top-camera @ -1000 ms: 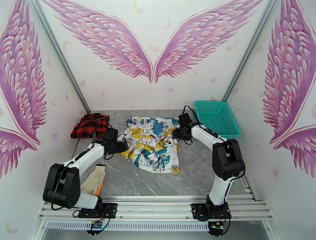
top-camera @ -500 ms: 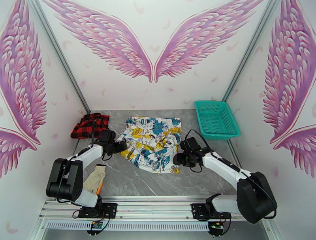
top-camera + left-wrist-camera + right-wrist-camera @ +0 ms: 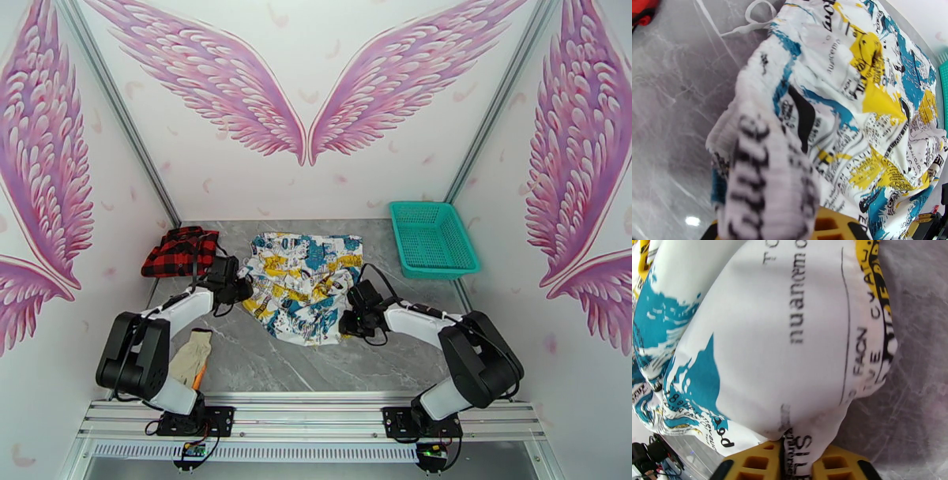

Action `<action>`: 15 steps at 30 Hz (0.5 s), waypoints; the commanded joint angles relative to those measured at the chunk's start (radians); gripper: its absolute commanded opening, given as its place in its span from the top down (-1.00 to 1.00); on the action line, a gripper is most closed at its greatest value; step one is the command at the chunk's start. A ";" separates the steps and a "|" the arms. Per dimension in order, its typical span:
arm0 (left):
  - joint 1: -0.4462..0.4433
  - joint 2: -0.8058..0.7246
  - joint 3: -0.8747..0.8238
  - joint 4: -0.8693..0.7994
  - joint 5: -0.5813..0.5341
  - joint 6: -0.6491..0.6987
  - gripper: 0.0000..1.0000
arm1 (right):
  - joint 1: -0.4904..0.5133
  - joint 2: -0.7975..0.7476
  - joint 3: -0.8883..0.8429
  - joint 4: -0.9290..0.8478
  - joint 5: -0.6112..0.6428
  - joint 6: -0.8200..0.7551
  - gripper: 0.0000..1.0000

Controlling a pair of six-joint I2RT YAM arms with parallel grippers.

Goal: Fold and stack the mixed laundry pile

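Note:
The white garment (image 3: 304,284) with blue, yellow and teal print lies spread in the middle of the grey table. My left gripper (image 3: 239,286) is shut on its left edge; in the left wrist view the ribbed band (image 3: 766,185) bunches down between the yellow fingers (image 3: 831,225). My right gripper (image 3: 347,322) is shut on the garment's near right corner, and the right wrist view has the cloth (image 3: 790,358) pinched between two yellow pads (image 3: 756,463). The red-and-black check shirt (image 3: 180,251) lies crumpled at the far left, apart from both grippers.
A teal mesh basket (image 3: 433,237) stands at the far right of the table. A beige glove-like cloth (image 3: 188,359) lies near the left arm's base. Bare grey tabletop (image 3: 268,367) runs along the front, with white walls close on both sides.
The right arm swung from the garment's far right corner to its near right corner and closed there. The left gripper closed on the left edge. The near right corner shifted slightly inward.

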 commanded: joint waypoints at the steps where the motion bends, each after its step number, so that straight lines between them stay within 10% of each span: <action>1: -0.080 -0.147 0.019 -0.181 -0.204 -0.017 0.52 | 0.006 -0.016 0.049 -0.010 0.087 -0.048 0.69; 4: -0.094 -0.189 0.035 -0.288 -0.215 -0.022 0.17 | -0.008 -0.080 0.075 -0.098 0.124 -0.089 0.79; 8: -0.068 -0.200 0.058 -0.420 -0.280 0.019 -0.97 | -0.056 -0.176 0.078 -0.172 0.111 -0.102 0.78; 15: 0.074 -0.181 -0.052 -0.233 0.064 0.025 -0.94 | -0.100 -0.136 0.132 -0.216 0.105 -0.138 0.78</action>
